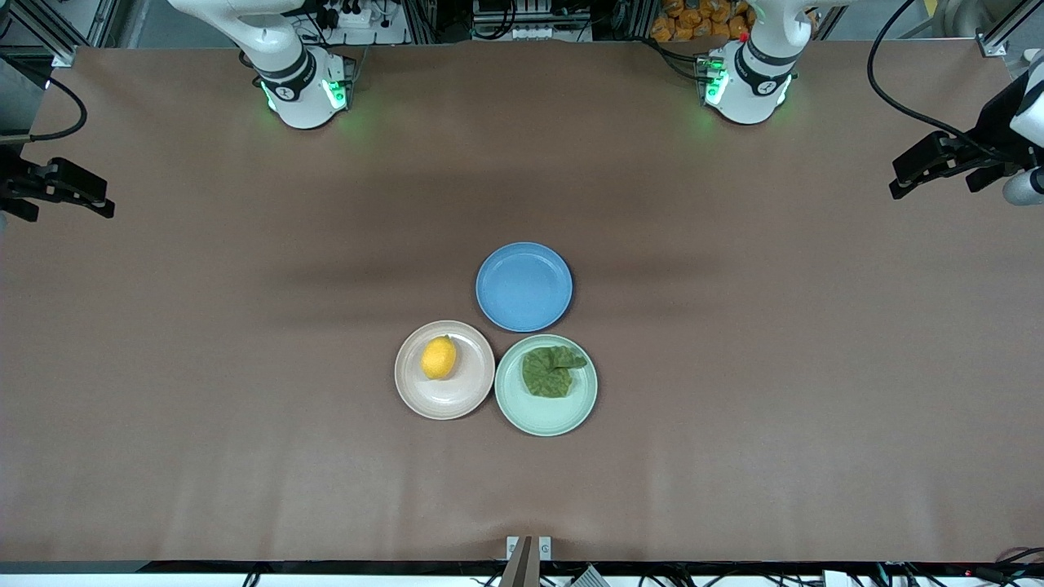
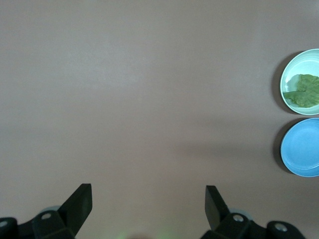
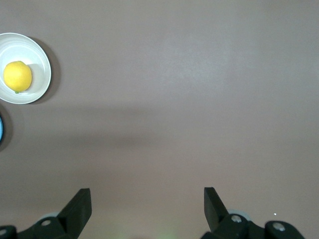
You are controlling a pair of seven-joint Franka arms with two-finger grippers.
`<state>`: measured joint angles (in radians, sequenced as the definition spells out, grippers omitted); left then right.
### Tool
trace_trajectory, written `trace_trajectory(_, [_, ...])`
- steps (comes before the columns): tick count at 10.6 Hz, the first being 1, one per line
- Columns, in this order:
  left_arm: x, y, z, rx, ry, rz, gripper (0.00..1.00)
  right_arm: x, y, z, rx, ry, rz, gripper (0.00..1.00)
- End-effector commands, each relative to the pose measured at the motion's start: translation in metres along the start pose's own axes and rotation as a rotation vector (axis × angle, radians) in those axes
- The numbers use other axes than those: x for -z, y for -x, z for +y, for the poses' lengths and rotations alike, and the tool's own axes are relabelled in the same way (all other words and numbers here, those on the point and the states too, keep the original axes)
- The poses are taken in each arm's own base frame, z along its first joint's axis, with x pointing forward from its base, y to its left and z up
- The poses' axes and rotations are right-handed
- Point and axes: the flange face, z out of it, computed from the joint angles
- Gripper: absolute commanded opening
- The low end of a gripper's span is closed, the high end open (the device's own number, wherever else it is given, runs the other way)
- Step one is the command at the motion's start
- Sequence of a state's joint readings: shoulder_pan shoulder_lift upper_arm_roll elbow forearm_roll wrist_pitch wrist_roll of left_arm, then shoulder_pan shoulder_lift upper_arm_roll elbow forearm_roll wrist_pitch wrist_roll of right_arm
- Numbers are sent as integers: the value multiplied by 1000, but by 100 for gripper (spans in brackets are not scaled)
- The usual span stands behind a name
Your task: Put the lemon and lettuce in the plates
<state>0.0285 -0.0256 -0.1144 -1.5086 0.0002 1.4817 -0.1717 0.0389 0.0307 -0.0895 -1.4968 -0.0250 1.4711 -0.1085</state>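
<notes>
The yellow lemon (image 1: 438, 358) lies in the pale beige-pink plate (image 1: 447, 401). The dark green lettuce (image 1: 550, 371) lies in the mint green plate (image 1: 541, 419) beside it, toward the left arm's end. The right wrist view shows the lemon (image 3: 17, 76) in its plate (image 3: 41, 59). The left wrist view shows the lettuce (image 2: 304, 90) in its plate (image 2: 293, 65). My left gripper (image 1: 909, 175) waits open and empty over the table's left arm end, its jaws wide apart (image 2: 148, 196). My right gripper (image 1: 77, 196) waits open and empty over the right arm end (image 3: 147, 199).
An empty blue plate (image 1: 524, 286) sits farther from the front camera than the two other plates, touching close to both. It also shows in the left wrist view (image 2: 301, 147). The brown table (image 1: 245, 408) spreads wide around the three plates.
</notes>
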Motion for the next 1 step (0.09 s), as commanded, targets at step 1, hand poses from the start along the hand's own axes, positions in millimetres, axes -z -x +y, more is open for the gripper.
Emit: trace_trajectory(1, [6, 4, -2, -23, -4, -3, 100, 6, -2, 0, -6, 25, -1, 100])
